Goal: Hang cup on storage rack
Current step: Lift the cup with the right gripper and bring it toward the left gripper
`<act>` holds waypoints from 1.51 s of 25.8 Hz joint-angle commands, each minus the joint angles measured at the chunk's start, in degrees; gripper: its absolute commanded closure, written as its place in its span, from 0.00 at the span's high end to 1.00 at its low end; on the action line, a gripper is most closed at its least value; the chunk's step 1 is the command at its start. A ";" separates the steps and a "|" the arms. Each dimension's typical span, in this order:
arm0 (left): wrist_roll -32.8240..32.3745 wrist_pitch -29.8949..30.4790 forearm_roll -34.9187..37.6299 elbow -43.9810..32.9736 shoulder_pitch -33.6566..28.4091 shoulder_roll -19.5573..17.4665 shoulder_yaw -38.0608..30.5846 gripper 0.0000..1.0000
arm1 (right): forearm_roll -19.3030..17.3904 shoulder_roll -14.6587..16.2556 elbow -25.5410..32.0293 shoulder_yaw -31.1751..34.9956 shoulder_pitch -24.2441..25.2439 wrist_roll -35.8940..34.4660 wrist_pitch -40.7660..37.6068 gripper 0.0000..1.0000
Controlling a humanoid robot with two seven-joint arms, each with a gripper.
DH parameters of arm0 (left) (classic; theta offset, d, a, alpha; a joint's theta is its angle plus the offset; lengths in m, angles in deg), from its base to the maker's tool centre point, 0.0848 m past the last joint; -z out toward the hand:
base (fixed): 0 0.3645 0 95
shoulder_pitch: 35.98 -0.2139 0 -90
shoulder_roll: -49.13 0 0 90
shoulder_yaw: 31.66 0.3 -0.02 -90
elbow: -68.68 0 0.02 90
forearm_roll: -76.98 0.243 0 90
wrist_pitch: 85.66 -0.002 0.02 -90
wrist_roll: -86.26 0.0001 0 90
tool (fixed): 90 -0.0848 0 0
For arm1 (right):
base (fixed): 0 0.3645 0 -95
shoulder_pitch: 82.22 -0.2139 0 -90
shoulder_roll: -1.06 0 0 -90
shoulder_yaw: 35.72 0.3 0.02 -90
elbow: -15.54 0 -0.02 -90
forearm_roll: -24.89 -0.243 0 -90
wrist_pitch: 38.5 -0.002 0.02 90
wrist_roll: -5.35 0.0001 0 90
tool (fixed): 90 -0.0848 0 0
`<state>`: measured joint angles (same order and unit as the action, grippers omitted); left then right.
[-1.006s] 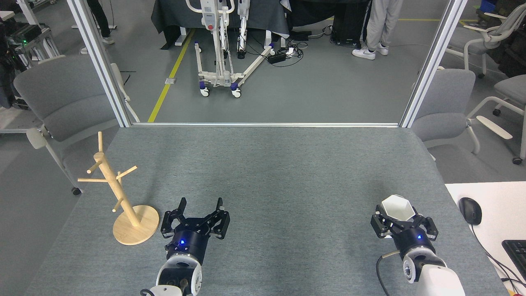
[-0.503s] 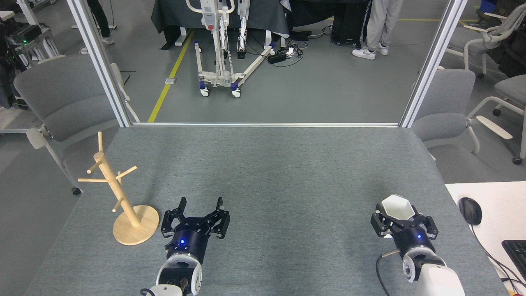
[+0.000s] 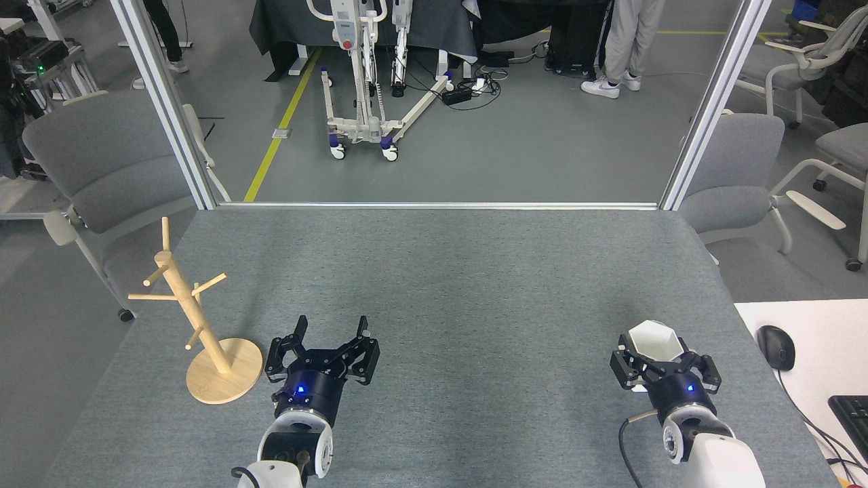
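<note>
The white faceted cup (image 3: 655, 341) sits between the fingers of my right gripper (image 3: 656, 352) at the table's right front, mouth facing up and away; its handle is hidden. The fingers close around its lower body. The light wooden storage rack (image 3: 196, 322) stands at the left on its round base (image 3: 224, 371), post slanting up-left, all pegs bare. My left gripper (image 3: 332, 327) is open just right of the base, fingers spread and holding nothing.
The grey table (image 3: 434, 285) runs back to a metal frame edge. A white desk with a black mouse (image 3: 776, 346) and a keyboard (image 3: 853, 413) adjoins at right. Grey chairs flank the table; a person's legs stand far behind.
The grippers have shifted only slightly, if at all: the right one with the cup has stayed in place, and the left gripper has tilted a little.
</note>
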<state>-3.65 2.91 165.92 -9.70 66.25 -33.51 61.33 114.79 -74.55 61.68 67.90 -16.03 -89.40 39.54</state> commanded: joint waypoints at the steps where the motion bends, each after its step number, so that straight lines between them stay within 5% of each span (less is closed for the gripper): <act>1: 0.00 0.02 0.00 -0.02 -0.02 0.02 0.00 0.99 | 0.01 -0.07 0.00 0.00 0.00 0.00 0.01 0.97; 7: 0.00 0.02 0.00 -0.11 0.07 -0.15 0.00 0.99 | 0.10 0.11 0.00 -0.09 0.00 -0.17 -0.08 0.73; 10: 0.00 0.02 0.09 -0.11 -0.02 -0.24 0.00 0.99 | 0.27 0.19 0.00 -0.18 0.08 -0.17 -0.70 0.40; 12: 0.00 0.02 0.09 -0.11 0.07 -0.33 -0.09 0.99 | 0.54 0.11 0.00 -0.18 0.08 -0.17 -0.87 0.29; 28: 1.50 0.02 0.00 -0.37 0.25 -0.07 -0.09 0.99 | -1.75 2.30 5.54 0.62 -2.55 1.76 -7.99 0.09; 35: 2.20 0.11 0.00 -0.90 1.13 0.11 0.00 0.99 | -8.16 3.01 17.84 0.70 -5.80 25.05 -6.94 0.08; 39: 2.81 0.73 0.44 -5.73 -1.60 -0.24 3.16 0.99 | -8.60 3.97 26.54 0.62 -5.80 30.68 -2.02 0.05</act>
<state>-1.13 3.20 165.99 -12.33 66.47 -33.55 62.11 107.10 -71.15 82.24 68.58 -21.66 -63.30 34.35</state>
